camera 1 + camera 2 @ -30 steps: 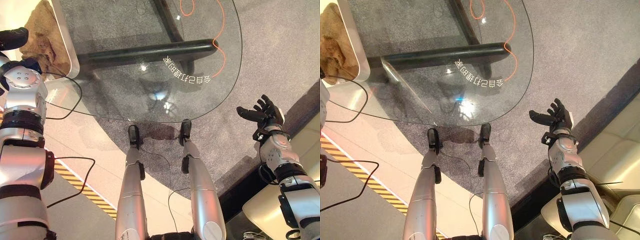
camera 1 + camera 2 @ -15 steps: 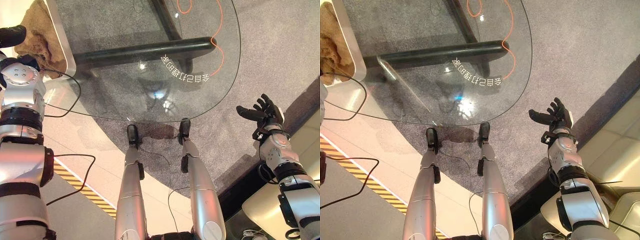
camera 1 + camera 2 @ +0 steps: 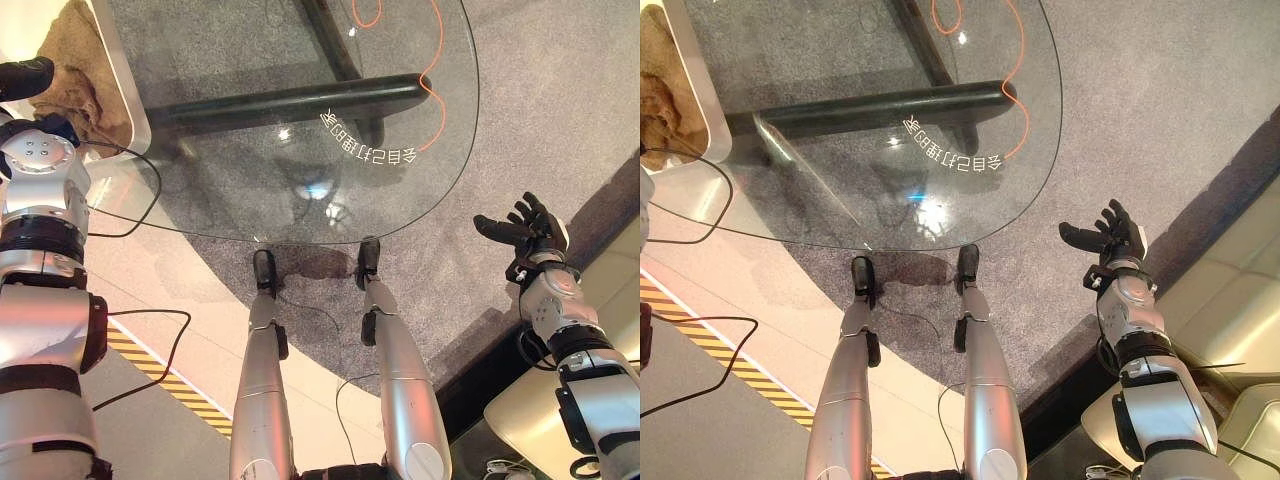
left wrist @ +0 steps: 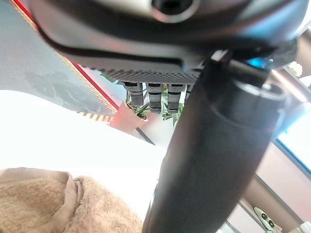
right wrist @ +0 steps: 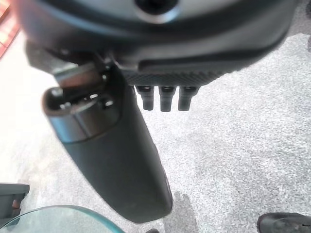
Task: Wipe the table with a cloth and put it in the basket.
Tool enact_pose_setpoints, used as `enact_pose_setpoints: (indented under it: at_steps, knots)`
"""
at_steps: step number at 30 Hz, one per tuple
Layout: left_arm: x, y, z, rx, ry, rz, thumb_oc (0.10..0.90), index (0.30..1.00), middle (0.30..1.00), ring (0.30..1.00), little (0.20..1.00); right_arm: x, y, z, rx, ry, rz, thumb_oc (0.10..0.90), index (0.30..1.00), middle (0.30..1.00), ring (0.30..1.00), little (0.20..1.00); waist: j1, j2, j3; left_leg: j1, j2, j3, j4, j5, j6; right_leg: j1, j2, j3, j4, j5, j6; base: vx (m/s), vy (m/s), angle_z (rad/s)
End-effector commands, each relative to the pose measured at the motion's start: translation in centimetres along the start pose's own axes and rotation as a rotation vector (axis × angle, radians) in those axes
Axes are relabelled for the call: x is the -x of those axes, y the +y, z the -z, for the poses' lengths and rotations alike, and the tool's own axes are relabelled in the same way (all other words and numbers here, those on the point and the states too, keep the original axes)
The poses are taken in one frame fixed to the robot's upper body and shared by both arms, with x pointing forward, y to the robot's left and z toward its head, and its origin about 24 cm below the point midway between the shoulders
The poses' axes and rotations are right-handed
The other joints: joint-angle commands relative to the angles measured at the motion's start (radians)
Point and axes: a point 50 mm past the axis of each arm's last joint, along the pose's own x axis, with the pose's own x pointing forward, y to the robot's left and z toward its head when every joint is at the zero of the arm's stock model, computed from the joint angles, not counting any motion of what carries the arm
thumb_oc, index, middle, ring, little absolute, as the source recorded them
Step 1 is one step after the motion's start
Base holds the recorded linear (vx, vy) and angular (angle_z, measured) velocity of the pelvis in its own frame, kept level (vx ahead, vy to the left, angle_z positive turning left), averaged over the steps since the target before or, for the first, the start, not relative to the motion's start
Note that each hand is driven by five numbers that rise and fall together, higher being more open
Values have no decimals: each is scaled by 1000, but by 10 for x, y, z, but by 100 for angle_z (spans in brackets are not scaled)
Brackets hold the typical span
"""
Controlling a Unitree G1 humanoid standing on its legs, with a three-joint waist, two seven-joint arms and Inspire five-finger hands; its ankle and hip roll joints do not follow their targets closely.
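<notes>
A brown cloth (image 3: 85, 60) lies crumpled inside the white basket (image 3: 125, 90) at the far left, on the glass table (image 3: 300, 150). My left hand (image 3: 25, 78) hovers just left of the cloth, a little above it. In the left wrist view its thumb (image 4: 209, 160) and fingers are straight, with the cloth (image 4: 58, 204) lying free below them. My right hand (image 3: 525, 228) hangs open over the grey carpet to the right of the table, fingers spread and holding nothing; the right wrist view shows its thumb (image 5: 116, 165) above bare carpet.
A black beam (image 3: 290, 98) runs under the glass, and an orange cord (image 3: 435, 80) curls on the far right of the tabletop. Cream furniture (image 3: 1240, 290) stands at the right. Yellow-black floor tape (image 3: 170, 385) runs at the lower left.
The whole picture has shifted slightly, so the camera moved. Both hands and the cloth keep their places.
</notes>
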Motion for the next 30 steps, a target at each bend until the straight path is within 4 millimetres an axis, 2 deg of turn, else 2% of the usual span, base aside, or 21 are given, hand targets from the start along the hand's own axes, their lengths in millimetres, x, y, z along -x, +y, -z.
enact_pose_setpoints:
  at_steps: [1, 7, 11, 16, 19, 20, 22, 25, 27, 29, 30]
  knots:
    - [-24, 35, -23, 100, -92, -114, 800, 900, 900, 900, 900, 6, -16, 10, 33, -24, 43, 800, 900, 900, 900, 900, 15, -5, -25, 56, -4, 53, 35, -52, 37, 98, 4, 10, 24, -80, 6, 0, 0, 0]
    - [-20, 39, 4, 90, -53, -1, 800, 900, 900, 900, 900, 12, -26, 31, 99, 31, 59, 800, 900, 900, 900, 900, 26, 3, -25, 131, -14, 68, -6, -42, 38, 174, -14, 3, -12, -66, 14, -11, 2, -1]
    - [-3, 51, 57, 32, 46, 137, 800, 900, 900, 900, 900, 32, -44, 73, 166, 146, 78, 800, 900, 900, 900, 900, 44, 20, -39, 282, -28, 85, -71, -46, 38, 311, -38, -6, -58, -69, 30, 29, 38, -2]
    - [15, 71, 103, -23, 150, 211, 800, 900, 900, 900, 900, 51, -59, 105, 215, 244, 73, 800, 900, 900, 900, 900, 56, 31, -91, 374, -37, 91, -117, -47, 42, 398, -53, -18, -95, -71, 37, 64, 28, -6]
    - [37, 92, 143, -66, 261, 276, 800, 900, 900, 900, 900, 71, -72, 130, 248, 334, 72, 800, 900, 900, 900, 900, 66, 40, -140, 439, -42, 90, -146, -50, 44, 464, -60, -25, -120, -76, 42, 134, 28, 4]
    - [50, 104, 163, -95, 314, 311, 800, 900, 900, 900, 900, 81, -77, 142, 267, 375, 72, 800, 900, 900, 900, 900, 68, 43, -169, 465, -44, 88, -163, -45, 44, 495, -60, -29, -139, -71, 42, 154, 21, 5]
    - [69, 117, 186, -137, 394, 370, 800, 900, 900, 900, 900, 94, -83, 157, 304, 438, 71, 800, 900, 900, 900, 900, 70, 48, -207, 512, -44, 87, -187, -50, 45, 544, -60, -34, -165, -74, 44, 165, 22, 4]
    - [98, 138, 217, -184, 520, 439, 800, 900, 900, 900, 900, 114, -91, 177, 342, 524, 65, 800, 900, 900, 900, 900, 70, 52, -256, 576, -46, 86, -216, -56, 47, 612, -56, -38, -200, -73, 46, 157, 23, 1]
    - [129, 155, 241, -232, 637, 495, 800, 900, 900, 900, 900, 133, -95, 195, 390, 605, 47, 800, 900, 900, 900, 900, 73, 52, -297, 619, -46, 81, -227, -60, 48, 658, -53, -45, -215, -72, 47, 167, 14, 1]
    - [155, 168, 258, -274, 731, 545, 800, 900, 900, 900, 900, 150, -96, 210, 418, 675, 24, 800, 900, 900, 900, 900, 77, 51, -329, 648, -46, 79, -234, -63, 50, 688, -52, -50, -226, -71, 47, 129, 8, -2]
    - [159, 170, 260, -286, 745, 556, 800, 900, 900, 900, 900, 153, -96, 213, 426, 687, 19, 800, 900, 900, 900, 900, 77, 51, -335, 654, -46, 78, -236, -63, 50, 694, -51, -52, -228, -71, 47, 127, 2, -3]
